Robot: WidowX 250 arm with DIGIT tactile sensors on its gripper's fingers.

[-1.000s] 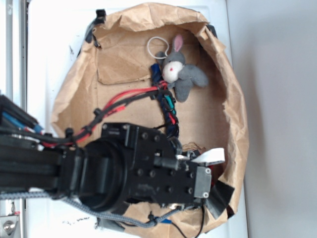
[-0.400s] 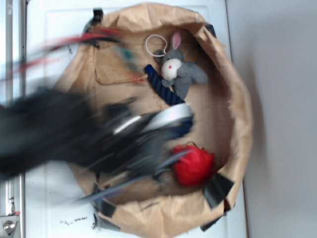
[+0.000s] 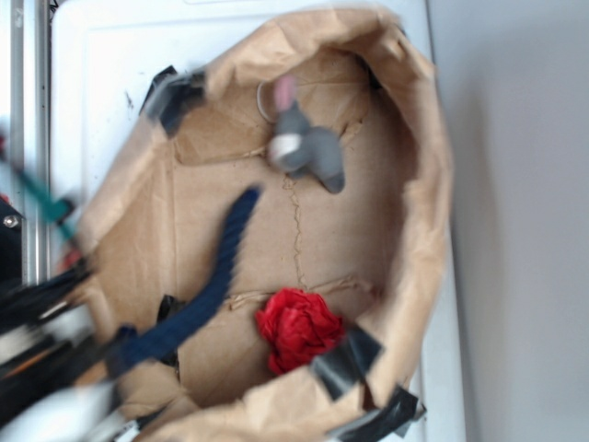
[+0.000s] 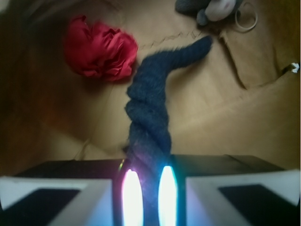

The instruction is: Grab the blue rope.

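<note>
- Wrist view is showing the gripper [image 4: 146,197] clenched on the blue rope [image 4: 150,108]; the two fingers [image 4: 131,193] are pressing its near end from either side, with rope filling the narrow gap between them.
- From the fingers the rope is running forward and away, its far tip in the air above the brown paper liner [image 4: 244,122]; the red cloth [image 4: 101,47] is sitting ahead and to the left of the fingers, the grey toy bunny [image 4: 211,8] far ahead and to the right, neither touching the rope.
- In the exterior view, which is blurred, the rope [image 3: 207,285] is stretching from the arm at the lower left up toward the middle of the paper-lined basket [image 3: 419,184]; the bunny [image 3: 304,147] is lying beyond its free tip and the cloth [image 3: 296,327] beside its middle.
- The grab is looking made, in my judgement; doing it well now is meaning keeping the squeeze firm and lifting smoothly, so the trailing length is clearing the liner's raised edge without snagging or dragging the cloth.
</note>
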